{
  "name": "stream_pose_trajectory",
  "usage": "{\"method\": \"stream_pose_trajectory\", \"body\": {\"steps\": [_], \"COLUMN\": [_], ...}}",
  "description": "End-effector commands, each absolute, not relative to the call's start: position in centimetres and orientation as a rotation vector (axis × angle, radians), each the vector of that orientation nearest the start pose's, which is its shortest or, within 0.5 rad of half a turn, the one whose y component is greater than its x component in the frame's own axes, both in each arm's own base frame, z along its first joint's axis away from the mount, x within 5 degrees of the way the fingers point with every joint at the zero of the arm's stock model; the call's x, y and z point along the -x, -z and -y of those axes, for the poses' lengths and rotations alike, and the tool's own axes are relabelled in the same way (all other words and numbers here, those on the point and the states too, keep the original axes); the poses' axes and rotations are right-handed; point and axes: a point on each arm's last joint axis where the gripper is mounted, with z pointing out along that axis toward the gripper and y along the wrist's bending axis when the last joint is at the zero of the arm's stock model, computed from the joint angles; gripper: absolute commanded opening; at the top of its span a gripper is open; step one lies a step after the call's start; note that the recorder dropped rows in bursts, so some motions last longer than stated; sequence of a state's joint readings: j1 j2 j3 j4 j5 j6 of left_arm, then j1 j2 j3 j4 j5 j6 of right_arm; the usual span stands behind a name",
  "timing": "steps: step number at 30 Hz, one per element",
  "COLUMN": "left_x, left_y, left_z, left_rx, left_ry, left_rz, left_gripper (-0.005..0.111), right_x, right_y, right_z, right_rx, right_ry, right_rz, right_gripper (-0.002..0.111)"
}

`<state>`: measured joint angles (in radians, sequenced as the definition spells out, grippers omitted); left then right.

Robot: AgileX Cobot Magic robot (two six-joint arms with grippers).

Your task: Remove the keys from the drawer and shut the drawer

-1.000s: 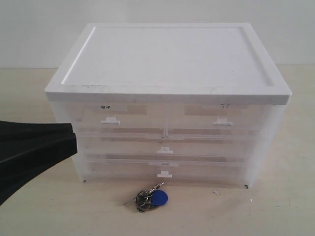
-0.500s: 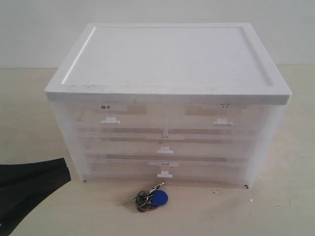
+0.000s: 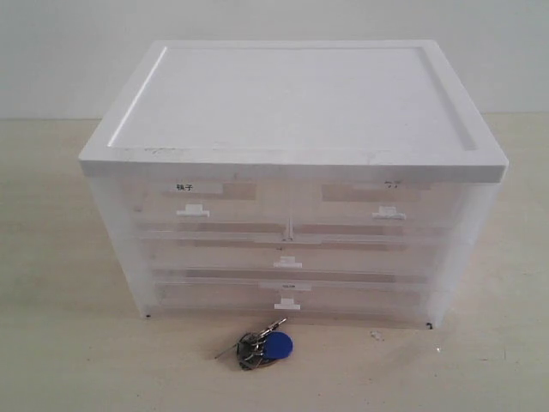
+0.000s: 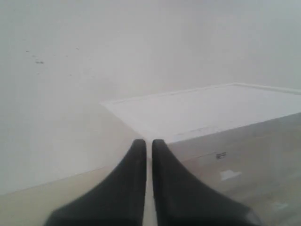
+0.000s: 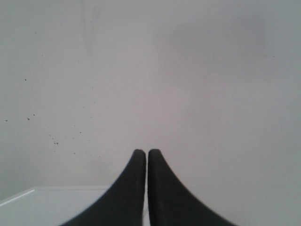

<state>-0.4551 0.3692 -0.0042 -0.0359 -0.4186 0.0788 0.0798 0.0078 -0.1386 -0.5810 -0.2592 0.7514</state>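
The keys (image 3: pixel 262 347), silvery with a round blue fob, lie on the table just in front of the white drawer cabinet (image 3: pixel 292 184). Every drawer front sits flush with the cabinet; the bottom drawer (image 3: pixel 287 296) is pushed in. Neither gripper shows in the exterior view. In the left wrist view my left gripper (image 4: pixel 145 142) is shut and empty, held off to the side of the cabinet (image 4: pixel 211 113) at about the height of its top. My right gripper (image 5: pixel 143 151) is shut and empty, facing the pale wall, with a corner of the cabinet top (image 5: pixel 42 205) below it.
The beige table (image 3: pixel 60 257) stretches on both sides of the cabinet. A pale wall (image 3: pixel 69 51) stands behind it. Small handles mark the two upper drawers (image 3: pixel 193 210) (image 3: pixel 389 213).
The left arm has drawn back out of the exterior view at the lower left. The keys and cabinet have not moved.
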Motion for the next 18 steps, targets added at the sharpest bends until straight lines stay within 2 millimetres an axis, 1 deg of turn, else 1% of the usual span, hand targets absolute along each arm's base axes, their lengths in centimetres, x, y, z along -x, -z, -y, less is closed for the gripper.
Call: {"method": "stream_pose_trajectory", "body": {"steps": [1, 2, 4, 8, 13, 18], "left_x": [-7.4, -7.2, -6.4, -5.6, -5.6, -5.6], "left_y": [-22.3, -22.3, -22.3, -21.8, -21.3, -21.0], "left_z": [2.3, 1.9, 0.8, -0.2, -0.5, -0.5], "left_rx": [-0.223, -0.19, -0.062, 0.062, 0.097, 0.048], "left_ry": [0.242, 0.22, 0.148, 0.027, -0.027, -0.082], "left_rz": [-1.431, -1.427, -1.416, -1.433, -1.486, -1.516], "left_gripper": [0.004, 0.004, 0.004, 0.004, 0.004, 0.004], "right_x": [-3.7, -3.7, -3.7, -3.7, -3.6, -3.6], "right_y": [-27.9, -27.9, -27.9, -27.9, -27.9, -28.0], "right_z": [-1.6, -1.6, -1.6, -1.6, -1.6, -1.7], "right_rx": [0.069, 0.069, 0.069, 0.069, 0.072, 0.077], "right_ry": [-0.315, -0.315, -0.315, -0.315, -0.323, -0.326], "right_rz": [-1.133, -1.133, -1.133, -1.133, -1.123, -1.115], "right_gripper": [0.0, 0.0, 0.0, 0.0, 0.0, 0.0]}}
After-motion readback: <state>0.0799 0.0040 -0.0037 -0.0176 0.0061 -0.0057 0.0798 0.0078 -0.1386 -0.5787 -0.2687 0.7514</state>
